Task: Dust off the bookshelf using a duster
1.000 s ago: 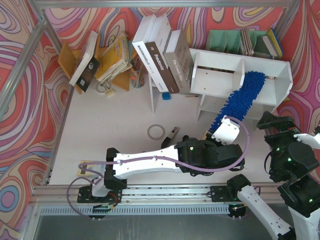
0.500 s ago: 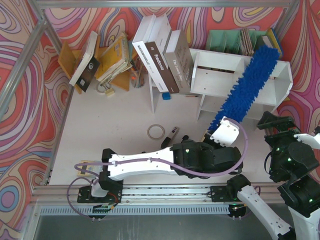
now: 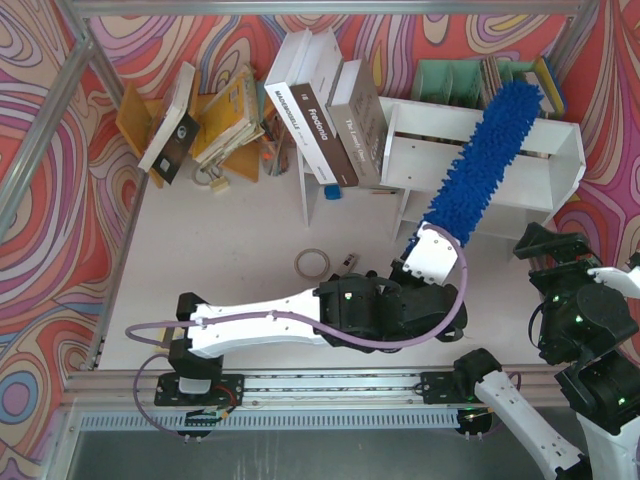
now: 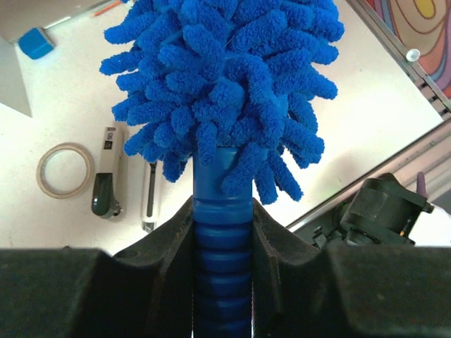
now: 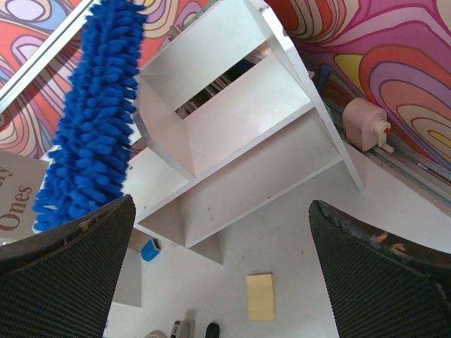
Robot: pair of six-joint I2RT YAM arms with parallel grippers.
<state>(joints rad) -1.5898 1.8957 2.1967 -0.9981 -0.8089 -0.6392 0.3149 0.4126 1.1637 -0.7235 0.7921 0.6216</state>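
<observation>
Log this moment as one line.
left gripper: shut on duster handle | duster: head angled across bookshelf | right gripper: open, empty

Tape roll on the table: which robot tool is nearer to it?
Left. The left tool, clamping the duster, is right of the tape roll; the right tool is much farther right.

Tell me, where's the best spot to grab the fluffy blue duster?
Grab the ribbed handle at the duster's near end, coming from behind with a finger on each side. It is narrow and looks firm, while the fluffy head is soft and would squash. The left gripper is shut on it just so.
</observation>
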